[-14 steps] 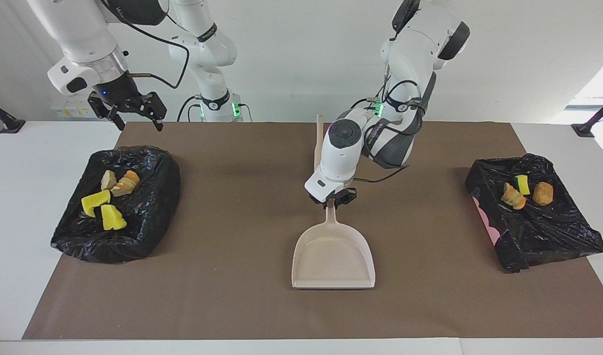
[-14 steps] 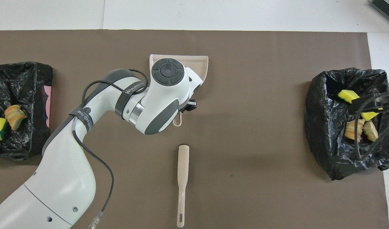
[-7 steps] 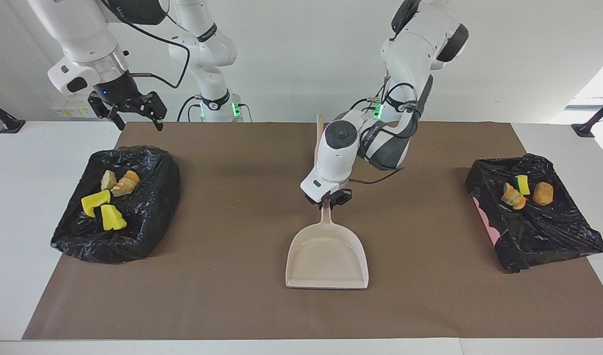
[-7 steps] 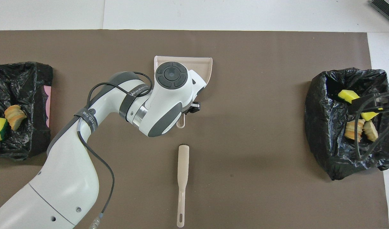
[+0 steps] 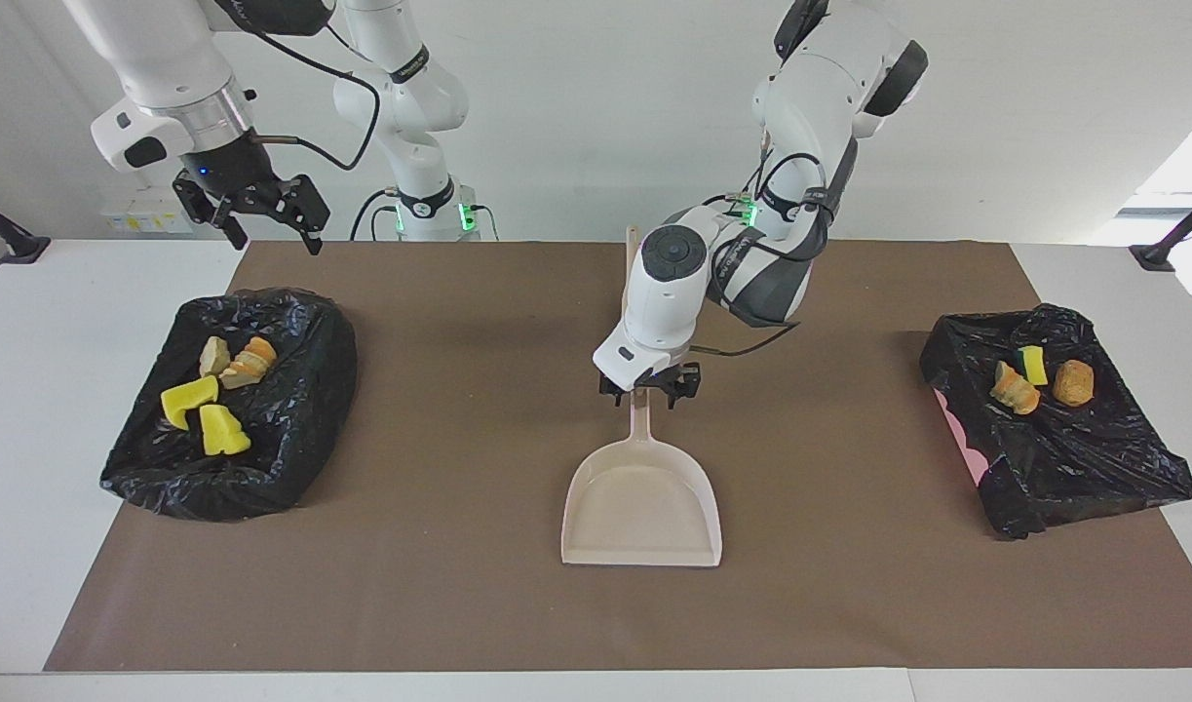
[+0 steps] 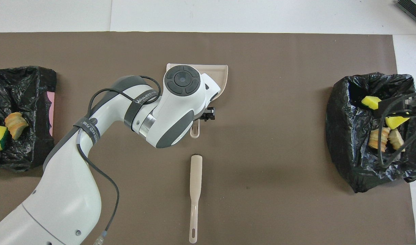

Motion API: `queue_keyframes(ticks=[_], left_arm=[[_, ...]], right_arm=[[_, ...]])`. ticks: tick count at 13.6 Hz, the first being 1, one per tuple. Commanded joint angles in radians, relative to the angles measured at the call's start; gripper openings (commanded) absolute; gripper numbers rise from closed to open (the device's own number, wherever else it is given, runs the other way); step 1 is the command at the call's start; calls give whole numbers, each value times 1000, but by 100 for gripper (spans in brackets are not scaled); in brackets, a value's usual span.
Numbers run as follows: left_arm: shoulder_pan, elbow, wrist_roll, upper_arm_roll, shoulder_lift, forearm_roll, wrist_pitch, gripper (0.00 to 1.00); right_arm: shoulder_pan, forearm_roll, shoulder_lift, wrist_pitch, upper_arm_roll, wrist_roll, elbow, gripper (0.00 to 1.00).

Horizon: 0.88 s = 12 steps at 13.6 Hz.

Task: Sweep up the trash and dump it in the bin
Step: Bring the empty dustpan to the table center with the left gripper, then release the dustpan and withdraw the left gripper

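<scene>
White worktop [image 5: 30, 409] carries a brown mat [image 5: 459, 322]; a plain pale wall stands at the robots' end.

The left arm hides much of the beige dustpan [image 5: 641, 502] in the overhead view. The brush [image 6: 195, 190] lies flat nearer to the robots than the dustpan; the facing view shows only its tip.

Two black-lined bins. The bin [image 5: 230, 405] at the right arm's end holds four pieces of trash [image 5: 206, 409]; the other bin [image 5: 1058, 429] holds three [image 5: 1034, 378].

Left hand [image 5: 642, 388]: fingers spread either side of the dustpan handle, not gripping. Right hand [image 5: 264, 219]: open, empty, raised high over its bin.
</scene>
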Motion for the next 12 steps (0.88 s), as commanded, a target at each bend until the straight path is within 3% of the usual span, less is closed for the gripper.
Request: queue_keyframes(ticks=[1, 3, 6, 9, 12], left_arm=[[2, -105, 66, 77, -158, 7, -48, 100], [4, -185, 139, 139, -273, 1, -50, 100], [4, -248, 380, 286, -435, -146, -106, 100], [5, -236, 592, 416, -531, -182, -217, 100], [54, -198, 736, 470, -589, -198, -295, 100]], right_arm=[[-3, 13, 13, -12, 3, 25, 20, 100], [-3, 11, 13, -12, 3, 25, 20, 100], [-3, 11, 10, -13, 3, 18, 17, 100], [-3, 13, 9, -13, 3, 16, 17, 100], [-2, 13, 9, -13, 3, 16, 17, 100]])
